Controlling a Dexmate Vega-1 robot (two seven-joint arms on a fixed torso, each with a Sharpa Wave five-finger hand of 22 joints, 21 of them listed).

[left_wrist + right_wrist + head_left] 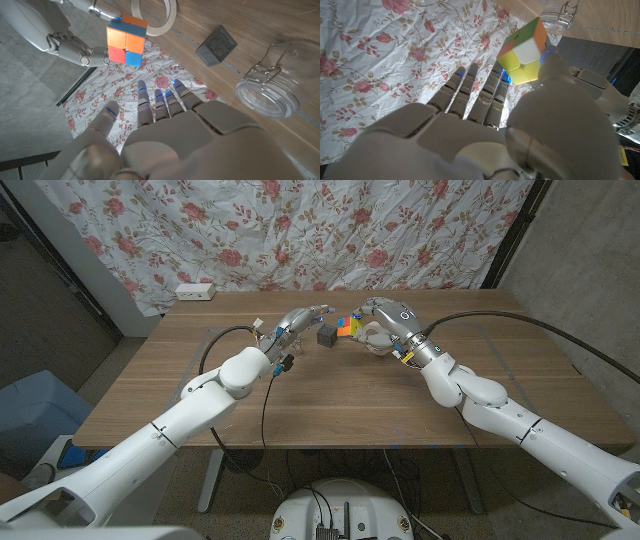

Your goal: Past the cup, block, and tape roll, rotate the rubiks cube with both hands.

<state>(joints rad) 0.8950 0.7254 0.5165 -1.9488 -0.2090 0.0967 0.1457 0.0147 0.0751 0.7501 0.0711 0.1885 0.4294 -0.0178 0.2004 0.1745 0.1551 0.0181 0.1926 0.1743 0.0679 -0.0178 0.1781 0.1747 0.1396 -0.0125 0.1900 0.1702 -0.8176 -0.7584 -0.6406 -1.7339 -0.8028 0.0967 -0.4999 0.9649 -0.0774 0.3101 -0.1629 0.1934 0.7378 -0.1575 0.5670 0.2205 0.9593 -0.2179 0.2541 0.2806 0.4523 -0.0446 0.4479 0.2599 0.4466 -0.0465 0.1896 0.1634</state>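
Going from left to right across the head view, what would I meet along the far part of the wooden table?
White power strip → left robot hand → dark grey block → multicoloured Rubik's cube → right robot hand.

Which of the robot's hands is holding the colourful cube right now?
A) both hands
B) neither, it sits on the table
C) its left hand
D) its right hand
D: the right hand pinches the cube in mid-air, while the left hand is open, apart from it.

No legible text, label, brand, number or sign anywhere.
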